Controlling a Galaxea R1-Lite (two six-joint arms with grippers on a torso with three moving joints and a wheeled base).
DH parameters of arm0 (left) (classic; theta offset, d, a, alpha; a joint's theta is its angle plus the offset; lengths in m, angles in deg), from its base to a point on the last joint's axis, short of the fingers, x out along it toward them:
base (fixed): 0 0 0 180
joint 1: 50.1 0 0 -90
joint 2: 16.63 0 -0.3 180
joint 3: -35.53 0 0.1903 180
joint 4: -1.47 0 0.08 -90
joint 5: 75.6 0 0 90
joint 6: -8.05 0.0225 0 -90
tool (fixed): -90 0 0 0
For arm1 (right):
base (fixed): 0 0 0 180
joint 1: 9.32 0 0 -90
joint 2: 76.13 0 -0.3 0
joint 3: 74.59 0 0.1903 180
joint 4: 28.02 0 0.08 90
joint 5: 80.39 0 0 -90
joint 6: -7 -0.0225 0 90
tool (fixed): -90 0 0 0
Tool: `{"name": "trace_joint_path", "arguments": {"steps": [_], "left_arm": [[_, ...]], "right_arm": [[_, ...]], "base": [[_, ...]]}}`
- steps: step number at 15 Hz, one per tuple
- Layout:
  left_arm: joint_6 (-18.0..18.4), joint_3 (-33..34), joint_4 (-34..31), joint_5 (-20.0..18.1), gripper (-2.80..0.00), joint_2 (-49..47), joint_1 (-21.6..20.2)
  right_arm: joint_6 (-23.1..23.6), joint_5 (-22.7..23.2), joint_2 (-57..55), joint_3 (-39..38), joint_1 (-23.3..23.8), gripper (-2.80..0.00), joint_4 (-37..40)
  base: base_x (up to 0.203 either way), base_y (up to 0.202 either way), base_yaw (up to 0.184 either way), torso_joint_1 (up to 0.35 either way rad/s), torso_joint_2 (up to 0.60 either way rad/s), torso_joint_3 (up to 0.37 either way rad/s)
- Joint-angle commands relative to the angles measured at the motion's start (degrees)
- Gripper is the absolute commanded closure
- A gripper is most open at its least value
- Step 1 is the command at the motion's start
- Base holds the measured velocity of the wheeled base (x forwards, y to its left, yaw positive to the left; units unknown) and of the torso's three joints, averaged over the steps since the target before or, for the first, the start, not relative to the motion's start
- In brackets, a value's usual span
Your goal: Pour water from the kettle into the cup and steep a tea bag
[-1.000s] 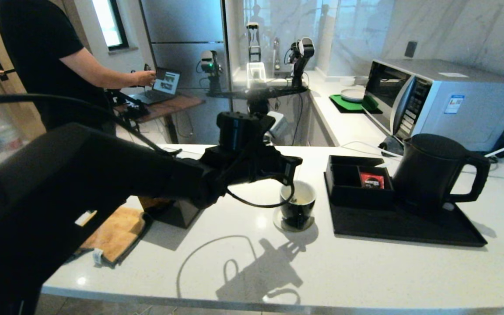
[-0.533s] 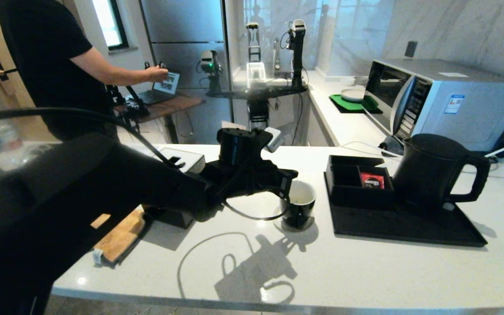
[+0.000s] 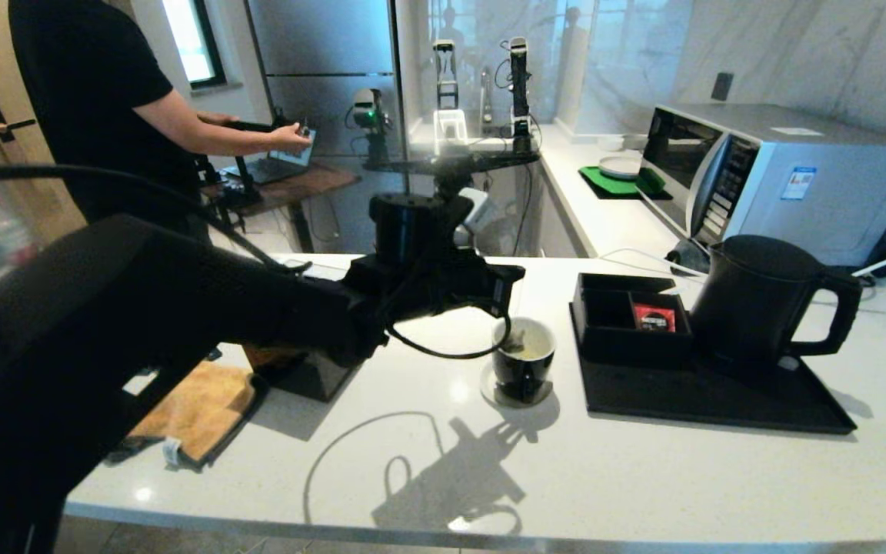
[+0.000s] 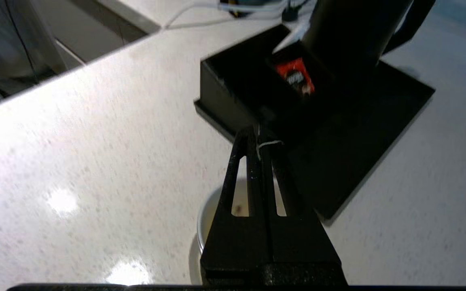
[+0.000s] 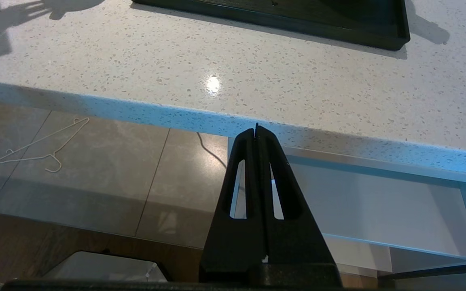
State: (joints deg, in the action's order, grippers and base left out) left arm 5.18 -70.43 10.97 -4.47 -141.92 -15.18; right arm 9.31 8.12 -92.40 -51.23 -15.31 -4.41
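Left hand [image 4: 259, 139]: above the cup [image 3: 524, 369], pinched on the tea bag [image 3: 514, 344] string; bag half hidden in cup. Kettle [image 3: 758, 304]: on tray [image 3: 720, 400]. Right hand [image 5: 256, 131]: clamped empty above tabletop [image 3: 643, 469] edge.

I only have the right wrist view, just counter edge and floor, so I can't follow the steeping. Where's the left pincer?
Observer: The left pincer hangs over the cup, shut on the string of the tea bag.
Operator: Is the bag in the cup?
Observer: Yes, it shows inside the rim, beside pale water.
Operator: And the kettle?
Observer: The kettle stands upright on the black tray, to the right of the cup.
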Motion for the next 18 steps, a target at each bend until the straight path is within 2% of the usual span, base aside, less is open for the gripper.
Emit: {"name": "trace_joint_path", "arguments": {"steps": [1,10,18], "left_arm": [[-0.04,-1.37,-0.71,-0.02,0.0,2.34,0.25],[0.14,-0.43,-1.72,0.16,0.0,4.97,0.76],[0.23,7.14,0.76,-0.01,0.0,5.01,0.93]], "right_arm": [[0.06,-0.01,-0.05,0.0,-0.04,0.0,0.02],[0.06,-0.01,-0.08,0.0,-0.05,0.0,0.02],[0.06,-0.01,-0.09,0.0,0.02,0.0,0.02]], "base": [[0.0,0.0,0.0,0.0,0.0,0.0],[0.0,0.0,0.0,0.0,0.0,0.0],[0.0,0.0,0.0,0.0,0.0,0.0]]}}
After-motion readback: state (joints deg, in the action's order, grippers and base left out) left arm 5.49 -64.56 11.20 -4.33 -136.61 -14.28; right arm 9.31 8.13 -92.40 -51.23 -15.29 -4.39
